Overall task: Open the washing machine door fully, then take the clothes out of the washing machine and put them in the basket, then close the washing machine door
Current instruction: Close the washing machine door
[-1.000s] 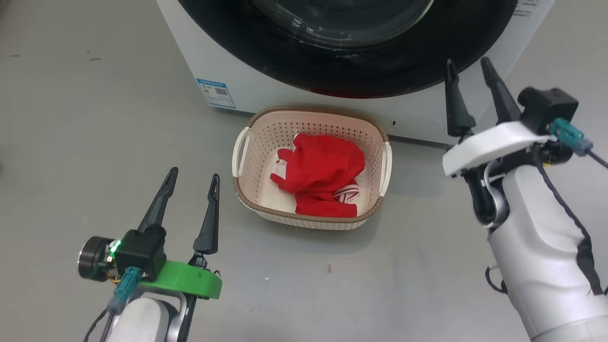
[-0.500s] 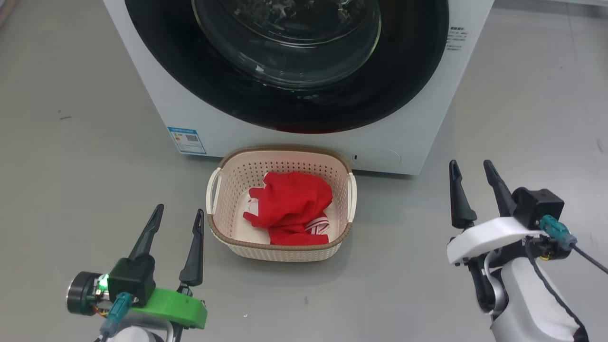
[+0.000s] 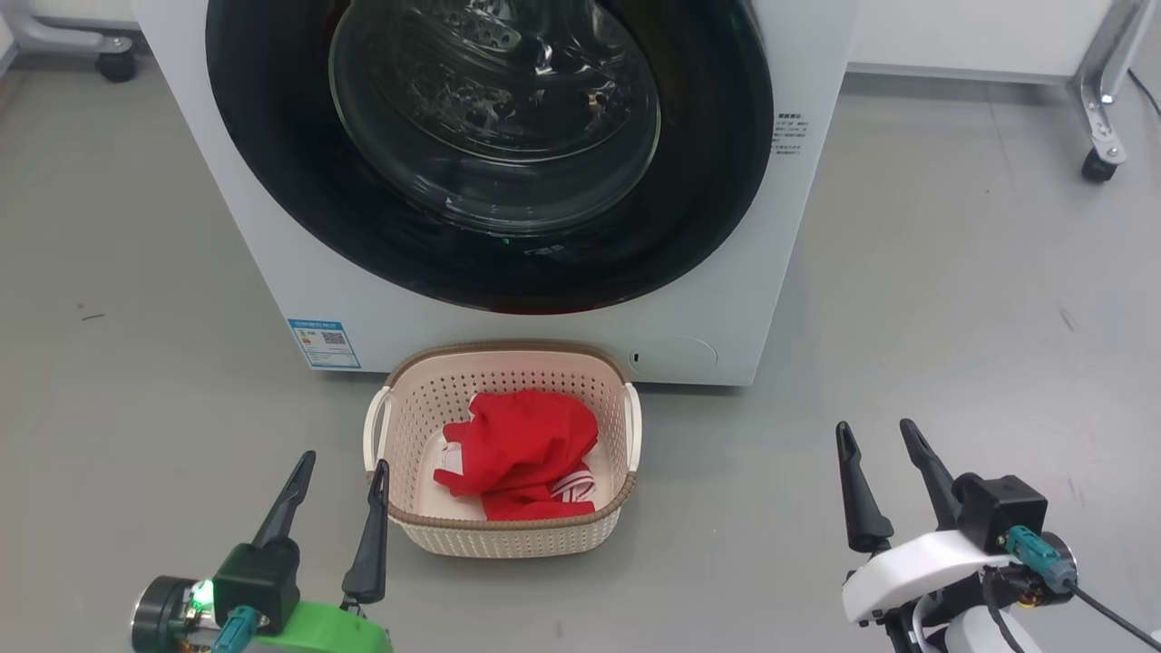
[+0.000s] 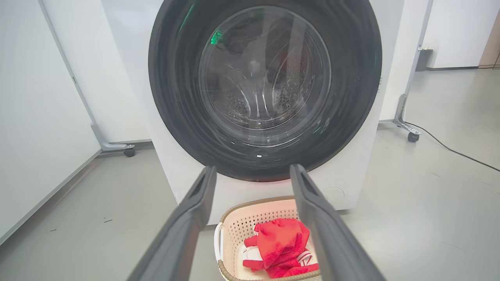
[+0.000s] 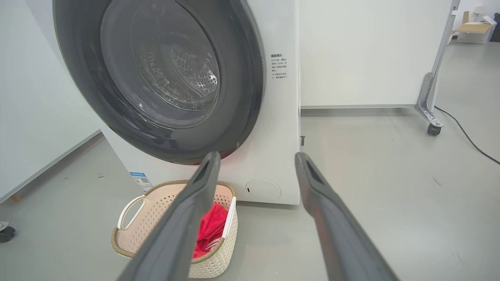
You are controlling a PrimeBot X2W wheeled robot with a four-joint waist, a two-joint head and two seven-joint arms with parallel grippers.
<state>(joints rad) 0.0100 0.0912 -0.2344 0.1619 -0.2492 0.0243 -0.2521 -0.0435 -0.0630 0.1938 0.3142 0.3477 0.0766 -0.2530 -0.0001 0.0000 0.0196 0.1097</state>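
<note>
Two grippers hold their fingers spread and empty: left gripper [image 3: 345, 462] just beside the basket [image 3: 508, 348] at its left rim, right gripper [image 3: 875, 426] well apart on its right over bare floor [image 3: 907, 317]; the red clothes [image 3: 521, 444] lie inside the basket, the closed washing machine door [image 3: 272, 181] just behind it.

Grey floor [image 3: 952, 272], white partition [image 5: 351, 50] w/ caster [image 5: 433, 130], black cable [image 5: 465, 135] nr it, cardboard box [image 5: 470, 27] far bkgd.
</note>
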